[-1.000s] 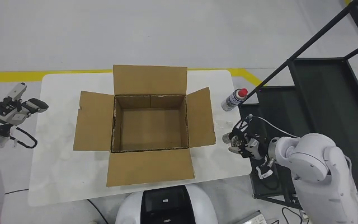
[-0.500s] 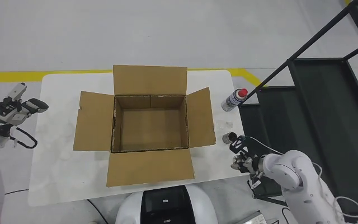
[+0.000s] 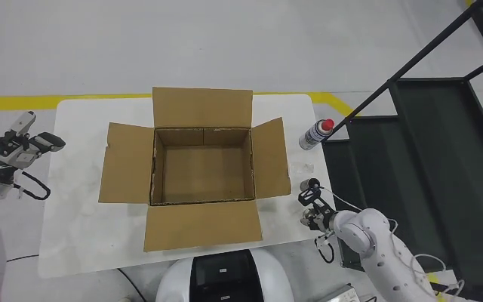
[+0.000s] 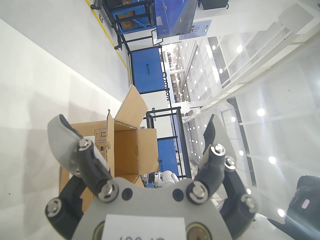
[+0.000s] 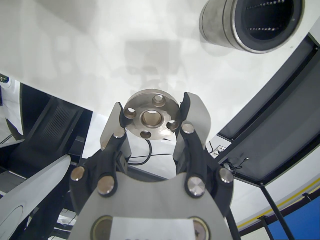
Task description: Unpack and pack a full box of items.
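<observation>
Right wrist view: right tool (image 5: 153, 108) clamped on a metal flange (image 5: 150, 126) at the tabletop (image 5: 75, 38) edge, near a steel linear bearing (image 5: 250, 13). Left tool (image 4: 136, 128) gapes apart beyond the tabletop; the open cardboard box (image 3: 202, 174) sits mid-tabletop.

White lettering marks blue panels (image 4: 145, 73); printed symbols mark the box (image 4: 125, 151)

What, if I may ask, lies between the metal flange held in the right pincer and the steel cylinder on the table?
Nothing does: in the right wrist view, the stretch of white table between the flange and the cylinder is bare.
</observation>
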Action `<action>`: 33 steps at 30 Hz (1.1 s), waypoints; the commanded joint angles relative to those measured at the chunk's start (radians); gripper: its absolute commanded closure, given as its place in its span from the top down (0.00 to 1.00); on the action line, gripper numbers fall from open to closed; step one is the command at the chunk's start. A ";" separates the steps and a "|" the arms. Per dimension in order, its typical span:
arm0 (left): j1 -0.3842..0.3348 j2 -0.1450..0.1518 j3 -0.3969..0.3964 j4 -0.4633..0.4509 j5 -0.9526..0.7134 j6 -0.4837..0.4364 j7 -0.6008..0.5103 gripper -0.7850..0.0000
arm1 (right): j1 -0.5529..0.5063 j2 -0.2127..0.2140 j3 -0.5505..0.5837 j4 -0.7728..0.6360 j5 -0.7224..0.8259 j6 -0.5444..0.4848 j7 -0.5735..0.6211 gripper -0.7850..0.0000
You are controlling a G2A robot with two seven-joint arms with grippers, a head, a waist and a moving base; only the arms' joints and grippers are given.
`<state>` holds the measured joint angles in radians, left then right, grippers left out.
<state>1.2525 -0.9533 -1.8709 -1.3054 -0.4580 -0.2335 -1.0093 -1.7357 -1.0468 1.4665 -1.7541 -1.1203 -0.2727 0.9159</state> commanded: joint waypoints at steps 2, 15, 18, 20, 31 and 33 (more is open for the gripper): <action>0.000 0.000 0.000 0.000 0.000 0.000 0.000 1.00 | 0.023 -0.002 -0.017 0.039 -0.008 0.010 -0.015 0.00; 0.000 0.000 0.000 0.000 0.000 0.000 0.000 1.00 | 0.104 -0.011 -0.075 0.118 -0.038 0.066 -0.045 0.00; 0.000 0.000 0.000 0.000 0.000 0.000 0.000 1.00 | 0.116 -0.012 -0.083 0.130 -0.046 0.072 -0.041 0.30; 0.000 0.000 0.000 0.000 0.000 0.000 0.000 1.00 | 0.122 -0.013 -0.087 0.138 -0.049 0.076 -0.038 0.44; 0.000 0.000 0.000 0.000 0.000 0.000 0.000 1.00 | 0.114 -0.011 -0.075 0.108 -0.016 0.078 -0.018 1.00; 0.000 0.000 0.000 0.000 0.000 0.000 0.000 1.00 | 0.089 -0.007 -0.045 0.066 0.008 0.071 -0.009 1.00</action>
<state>1.2525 -0.9533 -1.8709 -1.3054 -0.4580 -0.2335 -1.0093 -1.6327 -1.0564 1.4036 -1.6631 -1.1250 -0.1973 0.9018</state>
